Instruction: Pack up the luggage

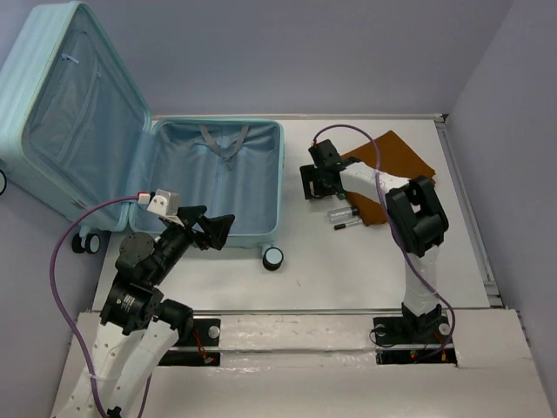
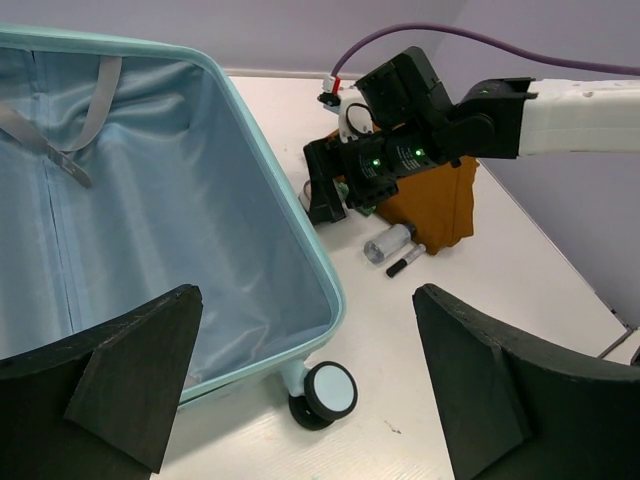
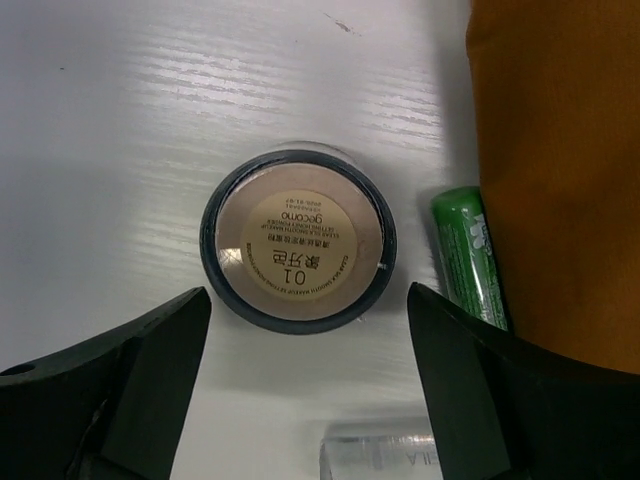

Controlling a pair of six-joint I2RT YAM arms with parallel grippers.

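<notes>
The large pale mint-blue hard-shell suitcase (image 1: 213, 187) lies at the far left of the white table (image 1: 348, 279). Its base shell is flat with the light blue lining facing up. The ribbed lid is swung up and back to the left, so the whole cavity is clear to take things from above. The black-and-white spinner wheels (image 1: 273, 258) sit at its near end, so it points wheels-near and top-far, with the grey straps at the far end. Its long axis appears to run near to far, though the top view foreshortens it and I can't be sure.

The loose items lie together on the right. A folded rust-orange cloth (image 3: 555, 150) has a green tube (image 3: 468, 255) touching its left edge. Just left of the tube is a round black-rimmed compact with a beige label (image 3: 297, 240), and a clear small bottle (image 1: 341, 211) and a black pen (image 1: 348, 225) lie just near of it.

The right gripper (image 3: 307, 310) points down at a slant over the compact. Its jaws are spread to either side and clear of the rim, holding nothing, which looks like lining up to pinch it across its width.

The left gripper (image 1: 211, 228) hangs over the suitcase's near right corner with its jaws spread wide and empty. It is probably parked there so as not to block the way into the shell.
</notes>
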